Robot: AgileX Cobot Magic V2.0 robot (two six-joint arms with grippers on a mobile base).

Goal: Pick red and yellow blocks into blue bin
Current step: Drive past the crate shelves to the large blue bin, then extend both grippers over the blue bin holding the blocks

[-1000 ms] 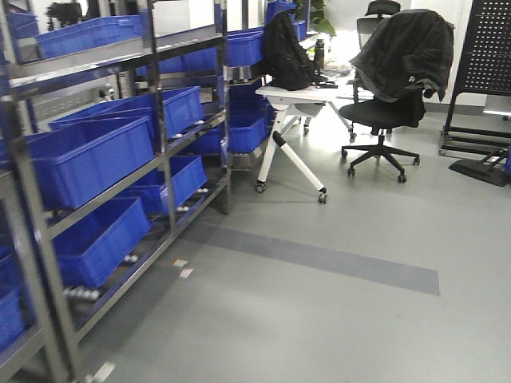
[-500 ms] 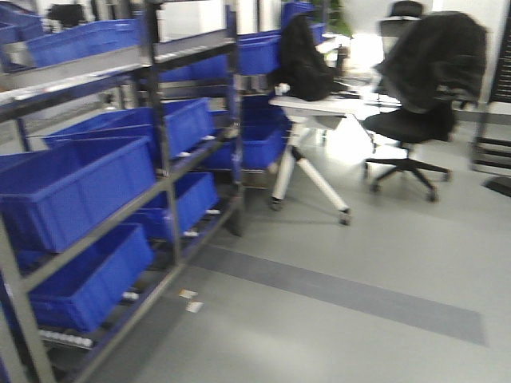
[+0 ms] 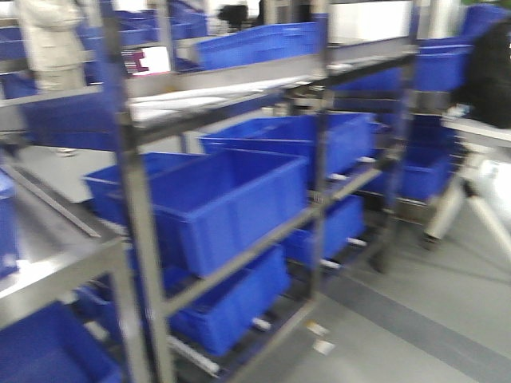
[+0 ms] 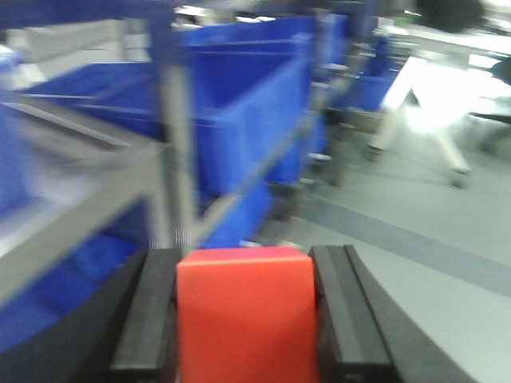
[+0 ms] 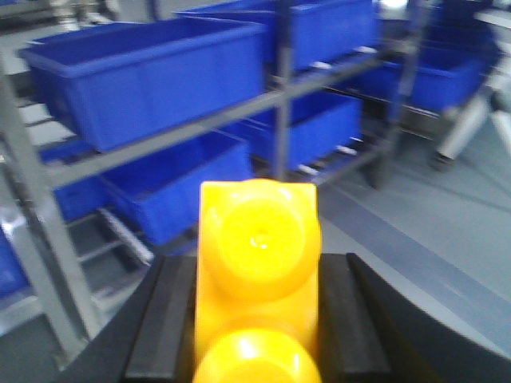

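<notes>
The red block (image 4: 243,319), a plain matte cube, fills the gap between the black fingers of my left gripper (image 4: 244,259), which is shut on it. The yellow block (image 5: 257,231), a glossy brick with two round studs, stands between the pads of my right gripper (image 5: 257,263), also shut. Both are held in the air in front of a steel rack. A large blue bin (image 3: 231,199) with smooth walls and a thick rim sits on the rack's middle shelf. Similar blue bins (image 5: 144,72) fill the other shelves. Neither gripper shows in the front view.
Steel rack uprights (image 3: 136,239) stand close in front. A white table leg (image 3: 451,207) and a black bag (image 3: 491,72) are at the right. Grey floor with a darker stripe (image 3: 431,327) lies to the lower right. A person in a light coat (image 3: 52,40) stands behind the rack.
The front view has swung left and closer to the rack. The office chair is now out of view and the table now appears at the right edge. The picture is motion-blurred.
</notes>
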